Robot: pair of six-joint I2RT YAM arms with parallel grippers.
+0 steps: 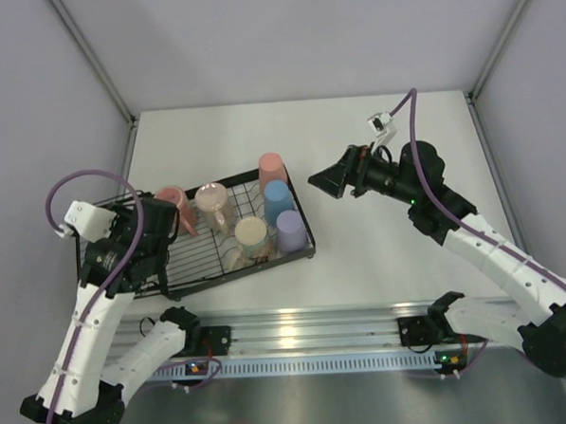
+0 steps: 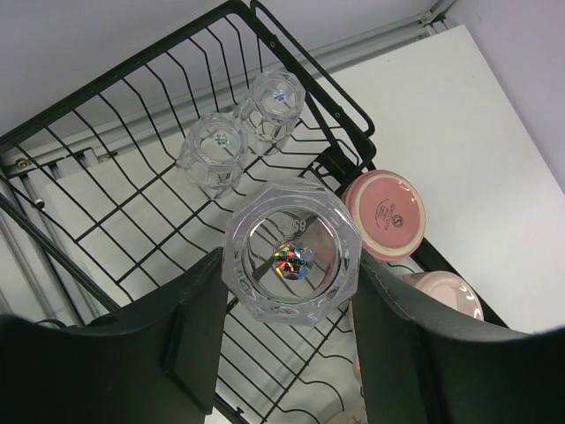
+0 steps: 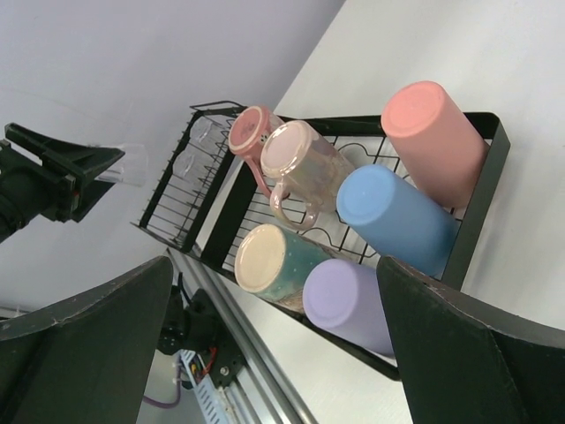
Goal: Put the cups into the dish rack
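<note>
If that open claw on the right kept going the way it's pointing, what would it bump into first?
Probably the blue plastic tumbler upside down in the black wire dish rack, straight ahead of the right claw. Depth is unclear; the salmon-pink plastic tumbler beside it is close.

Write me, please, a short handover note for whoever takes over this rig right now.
Left gripper: shut on a glass, held over the rack at the end where the other glasses stand.
Right gripper: open and empty, above the table beside the rack.
In the rack: two glasses, three mugs, three tumblers.
Done: eight cups loaded.
Left: set the held glass down in the rack. No other cup shows outside it.
</note>
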